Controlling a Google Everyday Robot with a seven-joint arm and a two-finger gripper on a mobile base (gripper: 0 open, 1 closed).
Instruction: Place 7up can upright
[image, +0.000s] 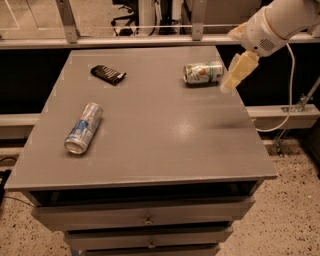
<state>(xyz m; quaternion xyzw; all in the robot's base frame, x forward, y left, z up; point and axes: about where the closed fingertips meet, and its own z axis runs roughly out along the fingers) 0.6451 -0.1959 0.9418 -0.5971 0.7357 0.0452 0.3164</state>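
Note:
The 7up can (203, 72), white and green with a silver top, lies on its side near the back right of the grey tabletop (155, 140). My gripper (237, 73), cream-coloured, hangs from the white arm at the upper right. It is just to the right of the can, above the table's right edge, apart from the can.
A slim silver-and-blue can (83, 128) lies on its side at the left of the table. A small black object (107, 74) lies at the back left. Drawers sit below the tabletop. A metal rail and a cable run behind and to the right.

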